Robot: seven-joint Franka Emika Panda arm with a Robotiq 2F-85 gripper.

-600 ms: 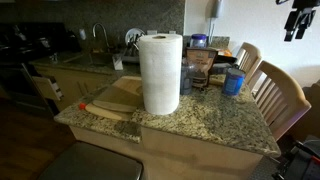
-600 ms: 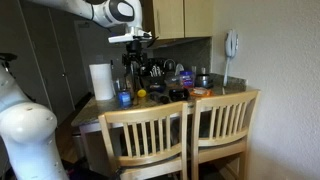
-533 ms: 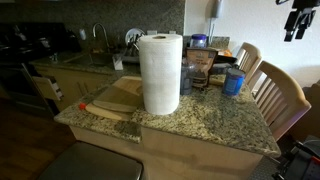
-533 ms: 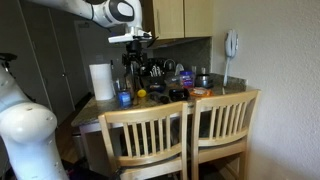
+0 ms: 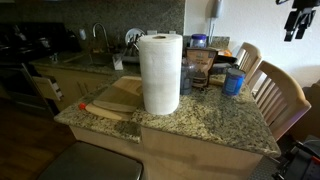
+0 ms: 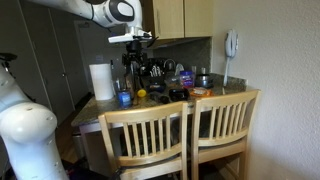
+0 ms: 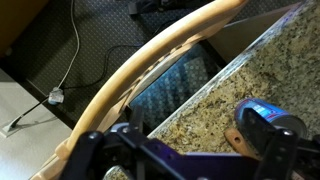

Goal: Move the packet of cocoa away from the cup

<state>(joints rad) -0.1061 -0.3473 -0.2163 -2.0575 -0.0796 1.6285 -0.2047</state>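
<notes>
The packet of cocoa (image 5: 200, 69) is a dark brown pouch with a pale label, standing on the granite counter right of the paper-towel roll. The blue cup (image 5: 234, 81) stands just right of it, close to the chair side, and also shows in an exterior view (image 6: 124, 97). In the wrist view the cup (image 7: 266, 114) is seen from above by the counter edge; the packet is out of that view. My gripper (image 5: 297, 21) hangs high above the counter's chair side in both exterior views (image 6: 134, 48). It is open and empty (image 7: 195, 152), well above the cup.
A tall white paper-towel roll (image 5: 160, 72) stands mid-counter beside a wooden board (image 5: 112, 103). Jars and bottles (image 5: 198, 43) crowd the back. Two wooden chairs (image 5: 277, 92) sit against the counter edge; a curved chair back (image 7: 150, 70) crosses the wrist view. A sink (image 5: 100, 55) lies behind.
</notes>
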